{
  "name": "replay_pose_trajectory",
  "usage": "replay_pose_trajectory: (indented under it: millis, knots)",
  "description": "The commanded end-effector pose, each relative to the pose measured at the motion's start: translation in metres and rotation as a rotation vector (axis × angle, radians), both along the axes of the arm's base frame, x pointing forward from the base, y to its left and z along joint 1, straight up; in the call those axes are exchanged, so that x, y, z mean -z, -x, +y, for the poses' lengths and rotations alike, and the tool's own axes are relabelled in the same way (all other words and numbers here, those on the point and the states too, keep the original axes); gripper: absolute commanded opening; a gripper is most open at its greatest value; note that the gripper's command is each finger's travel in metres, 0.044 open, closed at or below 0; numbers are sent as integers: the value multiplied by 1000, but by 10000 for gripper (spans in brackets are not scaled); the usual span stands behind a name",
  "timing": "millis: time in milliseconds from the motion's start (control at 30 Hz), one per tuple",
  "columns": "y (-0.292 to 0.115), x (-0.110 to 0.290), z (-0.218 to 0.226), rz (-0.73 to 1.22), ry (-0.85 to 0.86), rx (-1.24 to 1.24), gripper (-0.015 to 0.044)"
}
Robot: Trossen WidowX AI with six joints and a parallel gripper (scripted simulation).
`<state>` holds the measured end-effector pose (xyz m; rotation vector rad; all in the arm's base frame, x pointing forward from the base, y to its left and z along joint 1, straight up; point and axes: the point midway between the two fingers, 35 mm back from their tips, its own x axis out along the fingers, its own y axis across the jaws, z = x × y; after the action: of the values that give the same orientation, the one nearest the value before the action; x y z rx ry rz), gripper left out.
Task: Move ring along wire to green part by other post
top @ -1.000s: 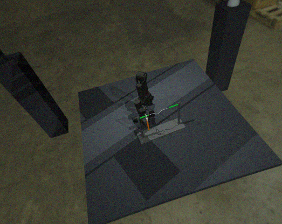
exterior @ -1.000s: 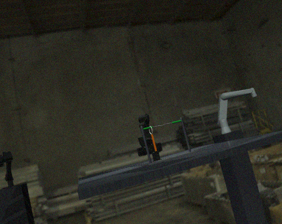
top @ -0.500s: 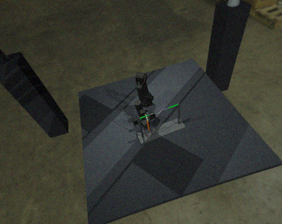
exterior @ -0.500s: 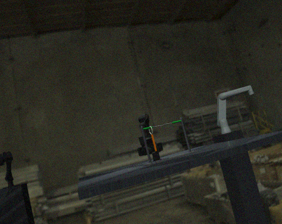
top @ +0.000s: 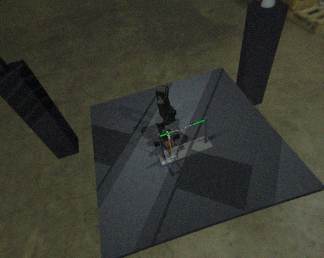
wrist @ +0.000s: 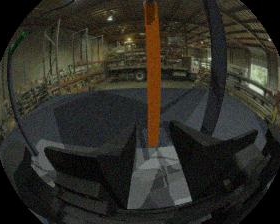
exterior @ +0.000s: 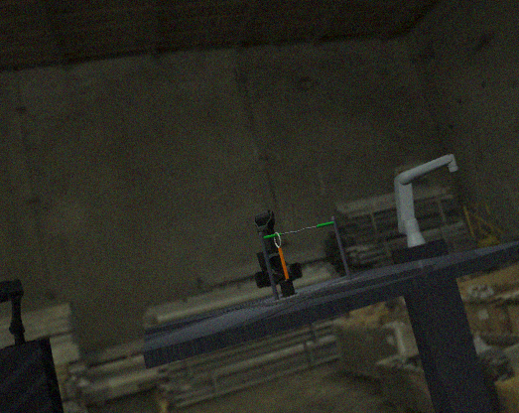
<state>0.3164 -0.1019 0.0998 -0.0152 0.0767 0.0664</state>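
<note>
The orange handle (top: pixel 170 142) (exterior: pixel 282 263) (wrist: pixel 152 76) hangs straight down from the ring (top: pixel 168 134) (exterior: pixel 279 247), which sits on the green wire part (top: pixel 163 134) (exterior: pixel 268 236) by the near post (exterior: pixel 268 268) (wrist: pixel 213 50). The thin grey wire (top: pixel 188 126) (exterior: pixel 302 229) runs on to the other green part (top: pixel 201 121) (exterior: pixel 324 224) at the far post (top: pixel 205 131) (exterior: pixel 341 248). My gripper (top: pixel 170 148) (exterior: pixel 284 279) (wrist: pixel 152 125) is low, at the handle's bottom end. Its fingers stand apart on either side of the handle, with gaps showing.
The wire stand's light base plate (top: pixel 191 150) lies on the dark table (top: pixel 225 173) (exterior: pixel 331 298). Two tall dark pillars (top: pixel 36 108) (top: pixel 261 53) stand off the table. A white arm (exterior: pixel 406 199) stands on one pillar. A small black robot arm is at the left.
</note>
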Motion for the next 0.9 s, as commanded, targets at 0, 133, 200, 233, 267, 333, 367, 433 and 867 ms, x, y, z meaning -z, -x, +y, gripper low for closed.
replay_pose_trajectory:
  millis: [0, 133, 200, 233, 267, 333, 367, 433, 867]
  knots:
    - [-8, 0, 0, -1, -3, 4, 160]
    - [-14, 1, 1, -2, -3, 4, 160]
    - [-17, 1, 1, -2, -3, 4, 160]
    - [-19, 1, 1, -2, -3, 4, 160]
    - [-21, 1, 2, -3, -3, 4, 160]
    - [-24, 1, 2, -3, -3, 4, 160]
    - [-25, 2, 3, -3, -3, 4, 160]
    - [-29, 2, 3, -4, -4, 4, 160]
    - [-34, 2, 5, -4, -4, 4, 160]
